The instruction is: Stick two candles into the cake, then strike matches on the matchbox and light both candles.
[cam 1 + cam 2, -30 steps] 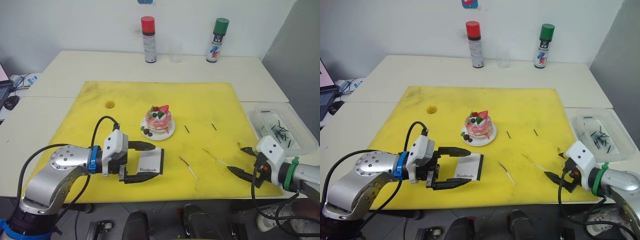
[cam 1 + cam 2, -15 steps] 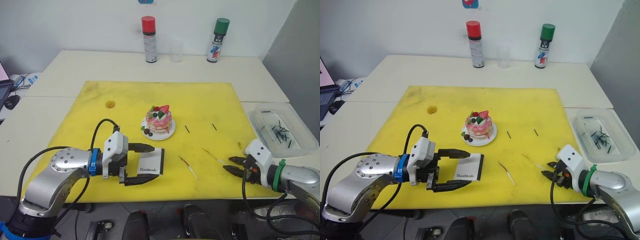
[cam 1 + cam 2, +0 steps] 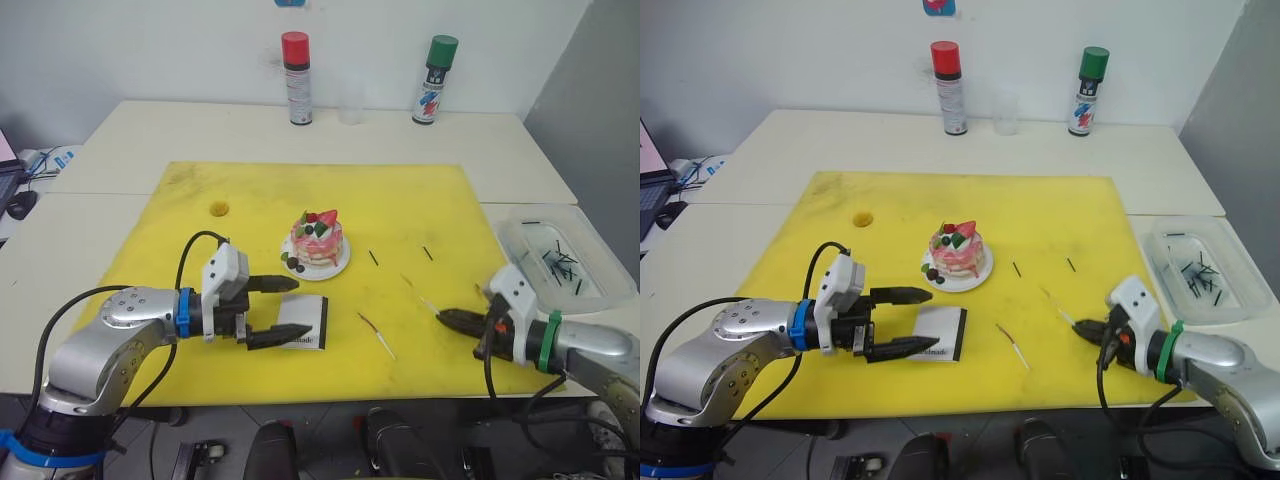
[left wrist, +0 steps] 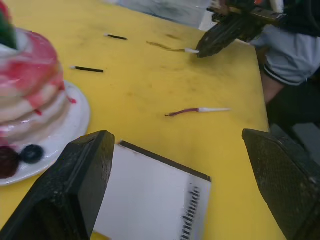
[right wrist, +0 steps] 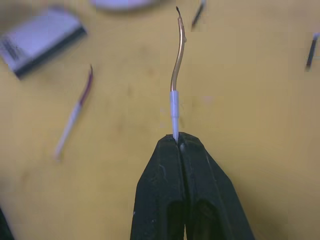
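Matt yellow mat (image 3: 420, 200) with scuffed, stained patches, smooth white matchbox (image 3: 303, 335) like card, glossy white plate (image 4: 65, 130), clear plastic tray (image 3: 600, 290), matt black textured fingers (image 4: 70, 195), glossy spray cans (image 3: 296, 65)

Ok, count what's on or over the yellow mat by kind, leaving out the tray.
candles: 2, with one candle held in the right gripper
matches: 2
cake: 1
matchbox: 1
Total: 6
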